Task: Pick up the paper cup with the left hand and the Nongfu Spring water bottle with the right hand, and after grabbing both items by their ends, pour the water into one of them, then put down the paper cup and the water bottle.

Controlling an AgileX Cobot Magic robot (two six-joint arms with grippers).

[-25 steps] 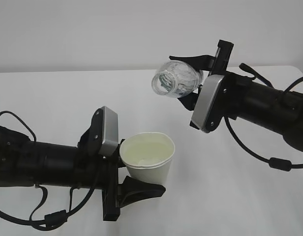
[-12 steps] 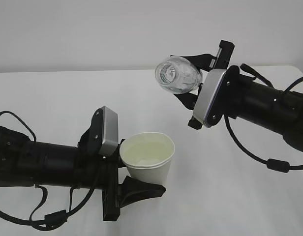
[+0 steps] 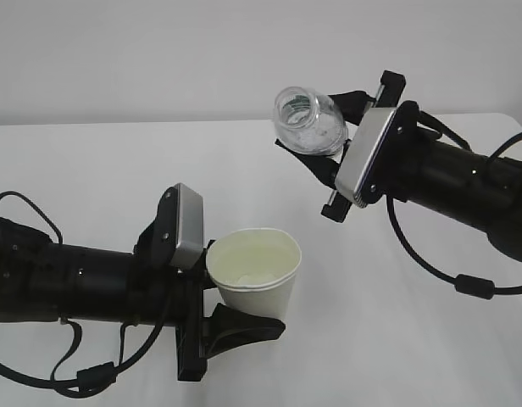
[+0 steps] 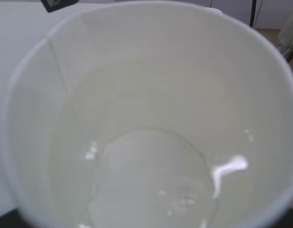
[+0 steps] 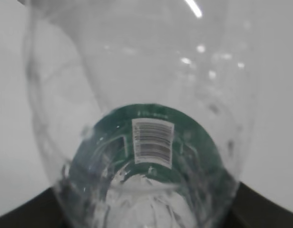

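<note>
A: Item one, the cup [image 3: 257, 275]?
B: Matt white paper outside, pale cream inside [image 4: 151, 118] with a slight sheen; water [image 4: 156, 185] glints at the bottom.
A: The bottle [image 3: 310, 123]?
B: Clear glossy plastic, ribbed; dark green label [image 5: 151, 142]. The table [image 3: 91, 161]: smooth, matt white.

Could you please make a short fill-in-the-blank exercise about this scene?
1. The left end effector holds a white paper ____.
2. The right end effector holds a clear plastic ____ with a green label.
3. The left wrist view shows a little ____ lying at the bottom of the paper cup.
4. The water bottle has no ____ on its neck.

Missing words: cup; bottle; water; cap
</note>
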